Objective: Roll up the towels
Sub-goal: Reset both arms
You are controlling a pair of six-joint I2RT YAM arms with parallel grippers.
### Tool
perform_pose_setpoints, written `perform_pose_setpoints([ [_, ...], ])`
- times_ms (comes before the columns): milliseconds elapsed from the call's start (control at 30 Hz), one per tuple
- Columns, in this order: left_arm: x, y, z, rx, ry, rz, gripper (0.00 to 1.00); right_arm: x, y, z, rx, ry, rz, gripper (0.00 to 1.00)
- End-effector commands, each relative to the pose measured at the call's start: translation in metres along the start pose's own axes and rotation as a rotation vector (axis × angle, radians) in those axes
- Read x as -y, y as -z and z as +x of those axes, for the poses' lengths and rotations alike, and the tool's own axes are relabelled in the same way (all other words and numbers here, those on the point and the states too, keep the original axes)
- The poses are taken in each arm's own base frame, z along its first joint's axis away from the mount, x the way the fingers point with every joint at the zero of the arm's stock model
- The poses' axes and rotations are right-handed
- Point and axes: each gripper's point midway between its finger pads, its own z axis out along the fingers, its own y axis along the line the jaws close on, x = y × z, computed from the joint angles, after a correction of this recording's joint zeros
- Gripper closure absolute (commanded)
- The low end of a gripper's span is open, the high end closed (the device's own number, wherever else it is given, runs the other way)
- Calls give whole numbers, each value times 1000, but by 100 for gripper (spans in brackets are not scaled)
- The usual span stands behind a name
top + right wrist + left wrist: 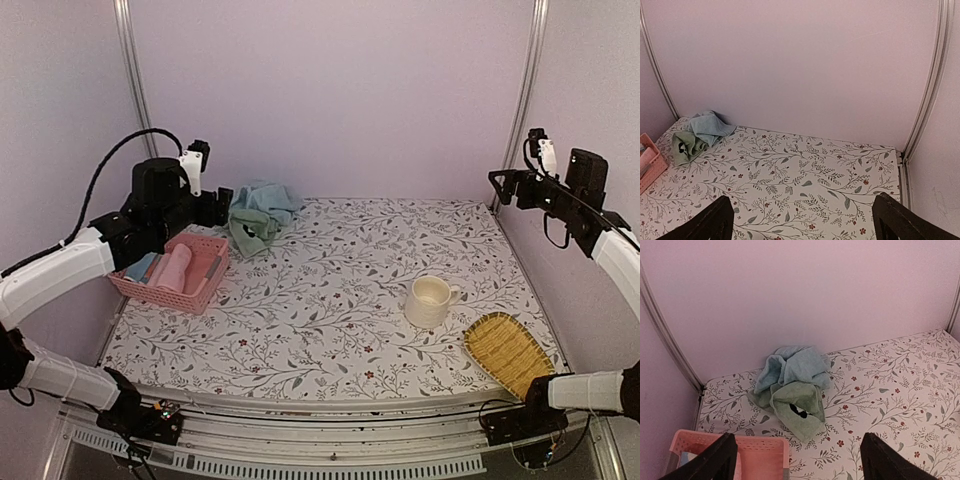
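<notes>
A crumpled light blue towel (pixel 266 199) and a green towel (pixel 247 233) lie in a heap at the back left of the table; they show in the left wrist view (pixel 792 366) (pixel 799 407) and small in the right wrist view (pixel 707 126) (pixel 685 143). A pink basket (pixel 175 272) holds rolled towels, a pink one (pixel 175 268) among them. My left gripper (pixel 224 205) hovers open and empty above the basket's far end, just left of the heap. My right gripper (pixel 497 186) is raised at the far right, open and empty.
A cream mug (pixel 430 301) stands right of centre. A woven bamboo tray (pixel 508 354) lies at the front right. The basket's corner shows in the left wrist view (pixel 760 450). Pale walls and metal posts (pixel 133 75) enclose the table.
</notes>
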Motion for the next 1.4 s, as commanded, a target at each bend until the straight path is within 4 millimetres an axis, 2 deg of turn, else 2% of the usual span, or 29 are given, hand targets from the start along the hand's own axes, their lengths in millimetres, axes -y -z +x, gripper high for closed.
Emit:
perform_pose_setpoints([
  [0, -4, -1, 13, -21, -7, 66, 18, -14, -4, 16, -56, 75, -75, 3],
  [100, 0, -3, 24, -47, -24, 108, 25, -26, -5, 32, -111, 151, -124, 7],
  [200, 4, -2, 34, -65, -47, 144, 26, -46, -5, 51, -172, 217, -211, 19],
  [333, 9, 1, 45, -79, -81, 175, 27, -87, 0, 80, -261, 310, -372, 52],
  [400, 11, 3, 49, -83, -95, 186, 27, -116, 4, 100, -311, 360, -471, 69],
  [467, 11, 3, 53, -86, -106, 191, 27, -142, 9, 121, -363, 419, -556, 81],
  [533, 11, 4, 55, -88, -111, 191, 28, -165, 15, 144, -422, 478, -636, 88],
  [700, 12, 6, 60, -92, -129, 205, 28, -212, 37, 207, -583, 620, -812, 96],
  [800, 11, 6, 61, -93, -142, 200, 28, -230, 48, 245, -683, 706, -861, 98],
  [900, 11, 6, 62, -95, -152, 205, 28, -241, 51, 273, -763, 765, -879, 98],
  [1033, 13, 5, 65, -103, -160, 217, 28, -244, 37, 300, -843, 826, -822, 98],
  [1200, 14, 6, 64, -99, -162, 228, 28, -229, 14, 330, -959, 880, -685, 99],
  [1367, 15, 9, 62, -90, -164, 234, 28, -217, 4, 335, -972, 910, -593, 98],
])
